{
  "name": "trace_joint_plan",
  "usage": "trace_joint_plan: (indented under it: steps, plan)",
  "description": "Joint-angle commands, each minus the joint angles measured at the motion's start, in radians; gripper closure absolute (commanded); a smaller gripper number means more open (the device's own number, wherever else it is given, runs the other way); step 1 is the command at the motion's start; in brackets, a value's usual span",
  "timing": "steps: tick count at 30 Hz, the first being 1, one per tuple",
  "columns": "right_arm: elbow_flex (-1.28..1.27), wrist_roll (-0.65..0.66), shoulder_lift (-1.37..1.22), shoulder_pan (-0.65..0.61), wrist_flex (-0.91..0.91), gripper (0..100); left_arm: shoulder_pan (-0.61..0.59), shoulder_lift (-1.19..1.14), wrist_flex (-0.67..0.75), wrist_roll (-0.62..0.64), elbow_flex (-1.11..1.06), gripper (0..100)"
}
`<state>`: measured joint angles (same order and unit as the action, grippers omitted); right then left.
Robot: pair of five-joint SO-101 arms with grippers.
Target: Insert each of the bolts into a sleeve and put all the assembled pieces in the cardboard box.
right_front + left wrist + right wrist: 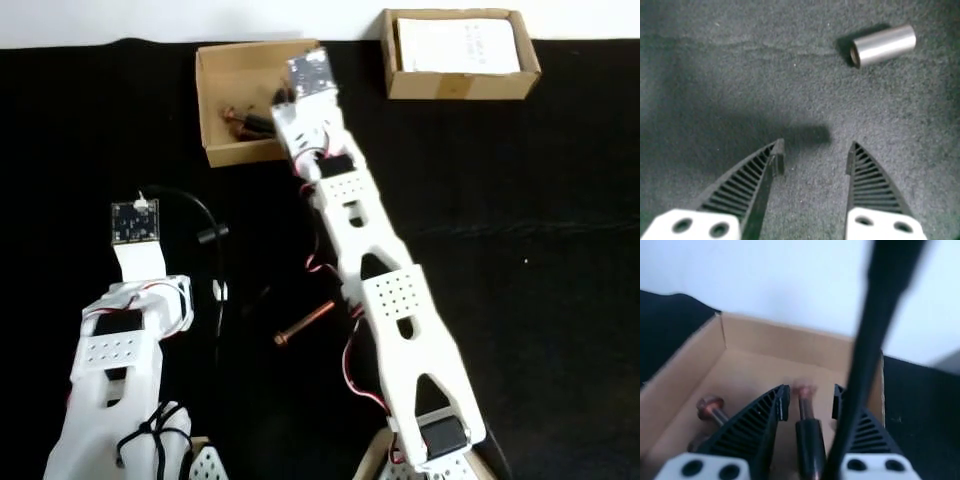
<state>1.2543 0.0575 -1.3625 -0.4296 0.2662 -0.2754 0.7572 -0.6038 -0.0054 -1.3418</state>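
Currently we count two arms over the black table cloth. The left arm sits at the near left edge. The right arm stretches across to the cardboard box at the far side.

Left gripper: jaws spread wide, nothing between them. We see one loose sleeve, a grey metal tube lying on its side on the cloth, apart from both fingertips.

Right gripper: it hangs over the box's open top with its jaws apart. We see one assembled piece, a copper bolt in a dark sleeve, in line between the two fingers. A gap shows beside one finger, and a black cable covers the other side. A second copper bolt head lies on the box floor nearby, so we count at least two pieces in the box.

In the high view we count one loose bolt lying on the cloth beside the right arm. We also note a second cardboard box at the far right, holding one white sheet.
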Motion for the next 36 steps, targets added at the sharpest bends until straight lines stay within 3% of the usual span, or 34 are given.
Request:
trace_joint_plan:
  steps: [1,8,18,23,28,32,36]
  plan:
    - [0.065,0.012,-0.005,-0.012,0.001,86.4,-0.013,-0.004,0.011,0.006,0.044,79]
    - [0.12,0.012,0.028,-0.062,0.073,86.4,-0.019,-0.004,0.012,0.006,0.047,79]
    - [0.415,0.006,0.197,-0.222,1.032,86.4,-0.145,-0.153,0.005,0.16,0.166,79]
    - [0.415,0.002,0.208,-0.292,1.288,86.0,-0.226,-0.371,-0.072,0.298,0.349,79]
    - [0.414,-0.112,0.205,-0.352,1.414,80.3,-0.239,-0.506,-0.155,0.313,0.473,79]
    - [0.404,-0.175,0.205,-0.374,1.409,68.2,-0.237,-0.519,-0.16,0.313,0.484,79]
    - [0.315,-0.244,0.205,-0.412,1.392,66.3,-0.236,-0.519,-0.16,0.313,0.484,79]
